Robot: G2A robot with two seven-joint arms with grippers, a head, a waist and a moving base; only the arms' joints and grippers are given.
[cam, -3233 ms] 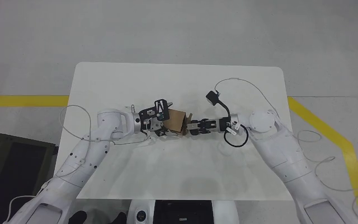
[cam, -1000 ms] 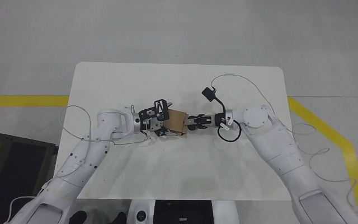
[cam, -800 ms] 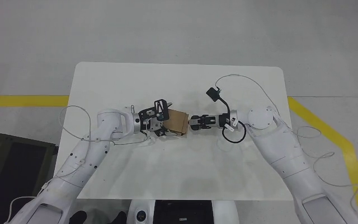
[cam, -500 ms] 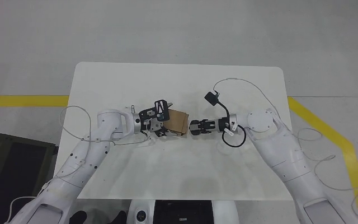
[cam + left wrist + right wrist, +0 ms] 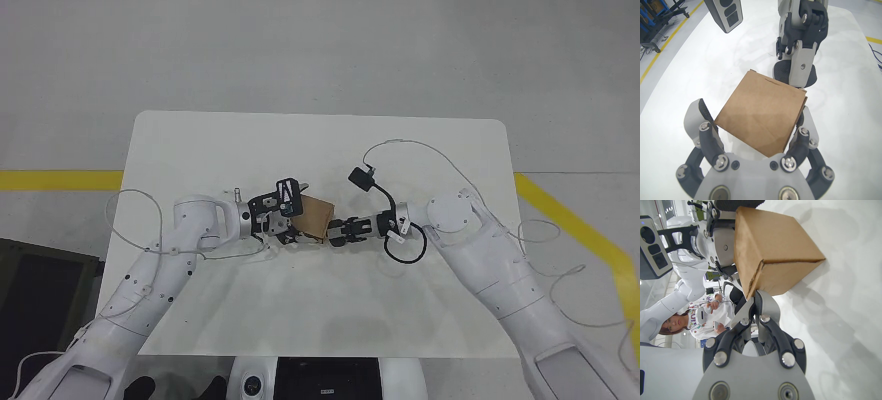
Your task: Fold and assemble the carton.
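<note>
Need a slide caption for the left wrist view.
Left gripper is open around the brown carton; the right gripper, shut, sits at its far edge.

Light: bright, even, from overhead throughout. Shadows: soft and pale grey on the white table [image 5: 200,150]; one lies just beside the carton [image 5: 772,237] in my right wrist view. Glare: mild sheen across the table. Distortion: both my wrist views bow strongly outward; the table's rim curves at their edges.
</note>
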